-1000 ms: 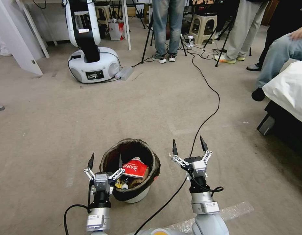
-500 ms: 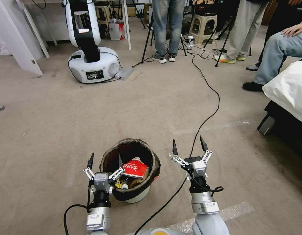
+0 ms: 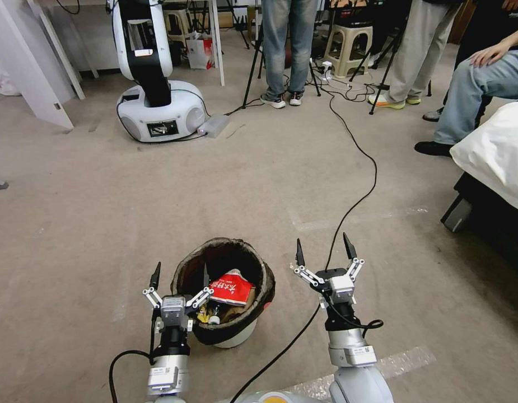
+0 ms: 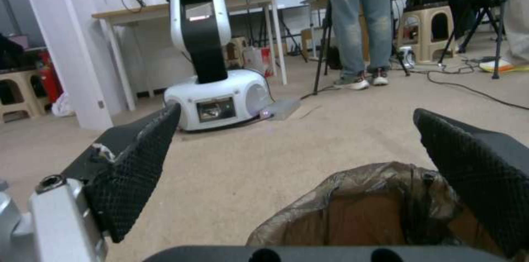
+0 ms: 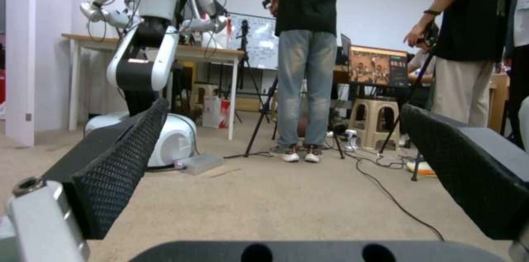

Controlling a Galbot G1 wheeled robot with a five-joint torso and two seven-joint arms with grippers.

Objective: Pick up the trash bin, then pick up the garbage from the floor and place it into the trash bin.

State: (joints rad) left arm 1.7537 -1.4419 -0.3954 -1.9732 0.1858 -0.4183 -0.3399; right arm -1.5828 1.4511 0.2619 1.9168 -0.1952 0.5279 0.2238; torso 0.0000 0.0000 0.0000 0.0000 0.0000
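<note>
The left gripper point(image 3: 180, 274) hangs with fingers apart over the near rim of the trash bin point(image 3: 236, 336), which stands on the floor point(image 3: 102, 212). Garbage point(image 3: 232, 290) lies inside. The right gripper point(image 3: 325, 252), fingers apart, hovers just beside the bin.

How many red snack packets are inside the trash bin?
1. A red snack packet lies on top of the rubbish in the trash bin, between the left gripper and right gripper. More may be buried underneath.
</note>
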